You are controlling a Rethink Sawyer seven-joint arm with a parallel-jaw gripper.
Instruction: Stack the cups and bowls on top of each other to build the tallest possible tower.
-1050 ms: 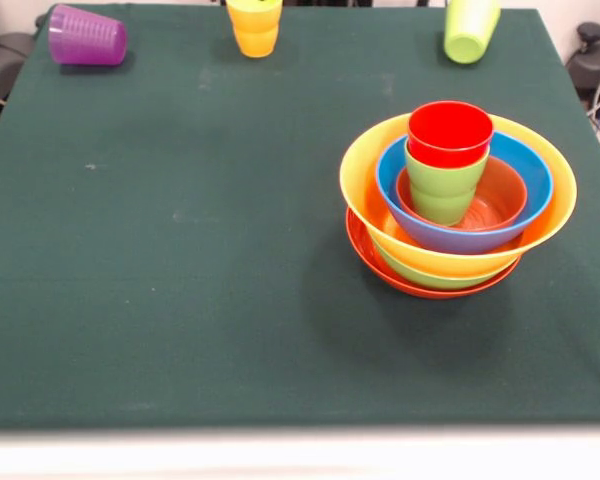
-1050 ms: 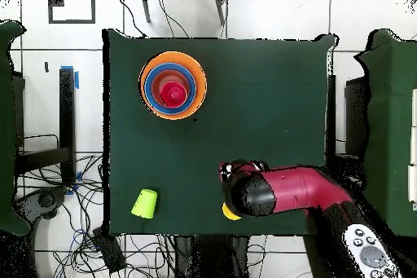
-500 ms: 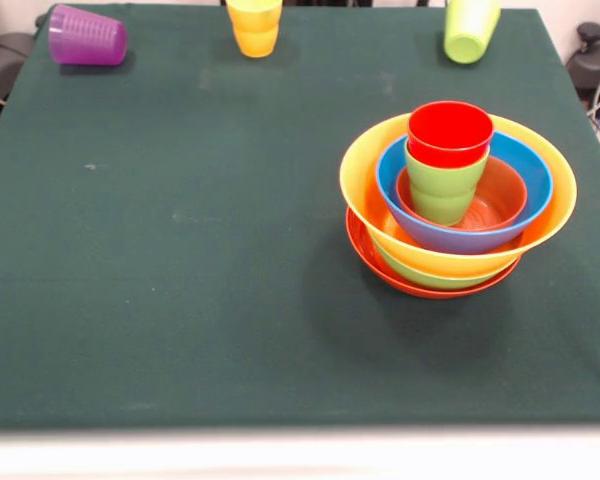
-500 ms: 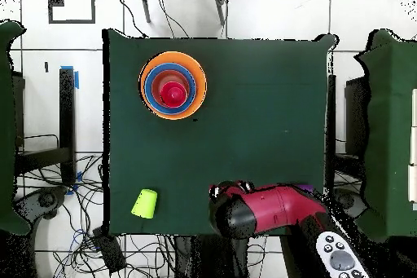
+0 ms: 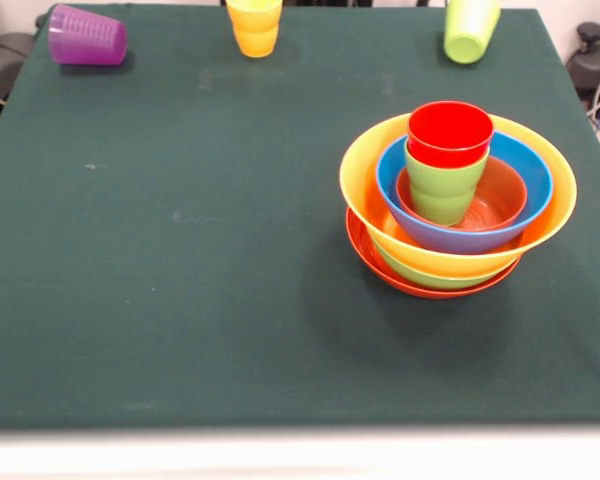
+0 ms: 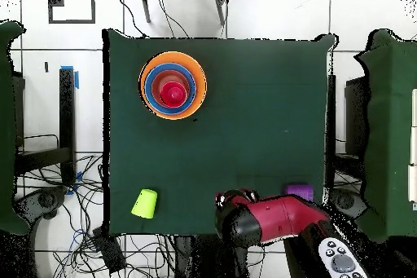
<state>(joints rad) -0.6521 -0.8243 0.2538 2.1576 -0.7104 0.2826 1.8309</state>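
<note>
Cups: five counted. One red cup (image 5: 450, 131), nested in one green cup (image 5: 444, 190), both upright in the pile. Three loose on the table (image 5: 180, 250): one purple cup (image 5: 87, 36) on its side, one yellow cup (image 5: 254, 26), one second green cup (image 5: 470, 30).

Bowls: five counted, all nested in one pile. From the bottom: one red-orange bowl (image 5: 380, 270), one green bowl (image 5: 420, 277), one large yellow bowl (image 5: 365, 190), one blue bowl (image 5: 525, 165), one small orange bowl (image 5: 500, 195).

Piles: one. Arms: one (image 6: 281, 219).
</note>
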